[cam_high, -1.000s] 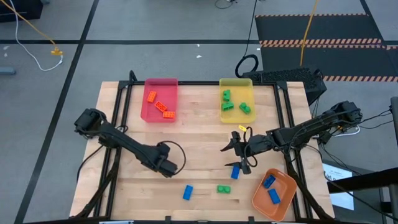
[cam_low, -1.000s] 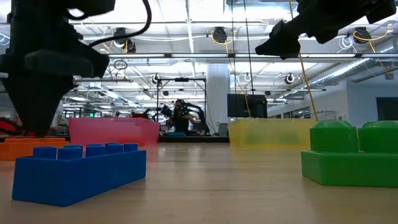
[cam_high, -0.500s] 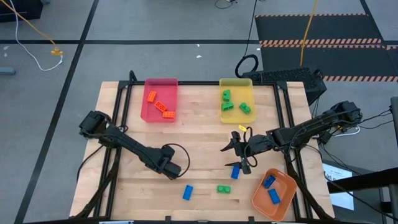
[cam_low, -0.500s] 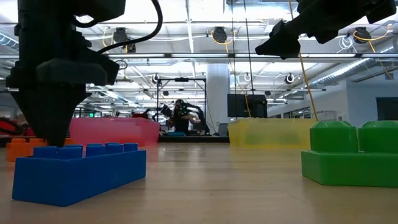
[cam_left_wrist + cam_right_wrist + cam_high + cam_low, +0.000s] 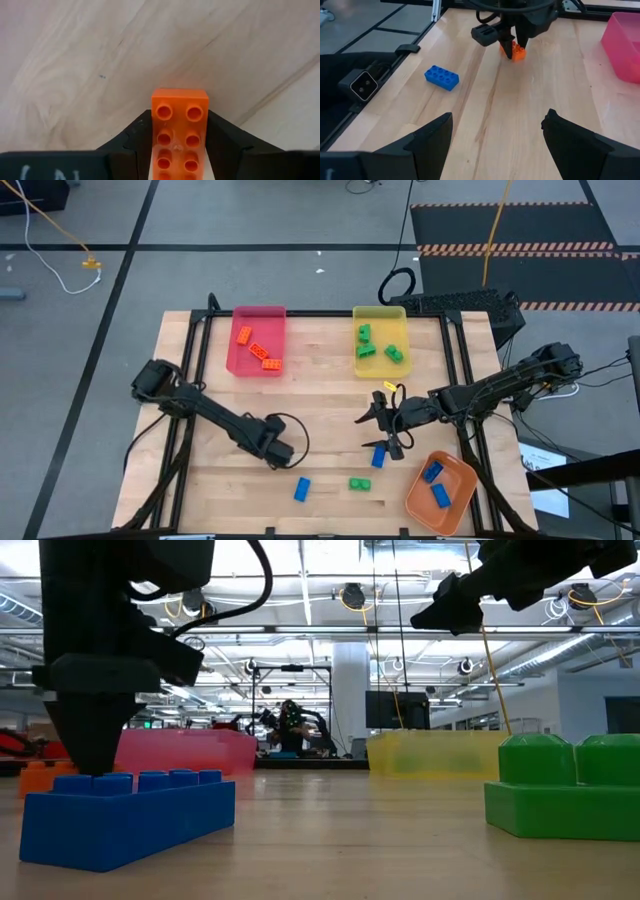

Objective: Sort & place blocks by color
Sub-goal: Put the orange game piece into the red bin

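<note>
My left gripper point(image 5: 277, 450) is shut on an orange block point(image 5: 180, 131) in the near middle of the table, also seen as the orange block point(image 5: 518, 52) in the right wrist view. My right gripper point(image 5: 385, 432) hangs open just above a blue block point(image 5: 378, 457). Another blue block point(image 5: 301, 489) and a green block point(image 5: 359, 484) lie flat near the near edge. Orange blocks sit in the pink tray point(image 5: 257, 314), green ones in the yellow tray point(image 5: 380, 314) and blue ones in the orange tray point(image 5: 415, 498). My left gripper pinches the orange block by its two long sides point(image 5: 156, 134), the fingers point(image 5: 134, 140) lying along it with its studded top showing between them. The fingers come from above, pointing down. Whether the block is on the table or just clear of it, I cannot tell.
Black frame rails point(image 5: 195, 350) run along the table's left and right sides. Bare wood lies between the trays and the loose blocks. In the low view the blue block point(image 5: 130, 815) and green block point(image 5: 565, 790) stand close to the camera.
My left gripper has moved down and slightly toward the table's right edge, and has closed on the orange block. The right arm has kept still.
</note>
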`<move>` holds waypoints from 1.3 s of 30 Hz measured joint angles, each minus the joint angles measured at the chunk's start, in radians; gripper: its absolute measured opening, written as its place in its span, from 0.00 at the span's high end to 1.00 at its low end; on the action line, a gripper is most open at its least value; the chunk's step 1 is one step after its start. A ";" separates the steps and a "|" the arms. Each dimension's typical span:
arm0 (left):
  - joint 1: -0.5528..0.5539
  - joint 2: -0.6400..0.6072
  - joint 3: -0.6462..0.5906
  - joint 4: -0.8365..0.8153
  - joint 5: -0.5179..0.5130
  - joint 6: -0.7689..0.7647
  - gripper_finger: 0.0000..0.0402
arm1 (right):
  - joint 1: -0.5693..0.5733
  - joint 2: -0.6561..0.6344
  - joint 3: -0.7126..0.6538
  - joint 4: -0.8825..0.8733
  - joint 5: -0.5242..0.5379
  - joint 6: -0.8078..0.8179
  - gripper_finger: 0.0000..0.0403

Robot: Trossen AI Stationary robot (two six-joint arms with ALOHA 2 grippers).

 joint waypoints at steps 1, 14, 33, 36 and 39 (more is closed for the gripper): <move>0.009 -0.009 -0.001 0.001 -0.005 0.028 0.65 | 0.000 0.000 0.000 -0.001 0.001 -0.005 0.27; 0.281 -0.298 -0.004 -0.104 -0.216 0.354 0.65 | 0.000 0.000 0.000 -0.001 0.005 -0.009 0.27; 0.758 -0.356 -0.002 0.041 -0.299 0.764 0.65 | 0.000 0.007 0.000 -0.007 0.052 0.060 0.27; 0.783 -0.347 -0.003 0.081 -0.292 0.804 0.56 | 0.000 0.018 0.000 -0.005 0.053 0.078 0.27; 0.798 -0.332 -0.003 0.096 -0.277 0.817 0.37 | 0.000 0.034 0.000 -0.011 0.051 0.080 0.27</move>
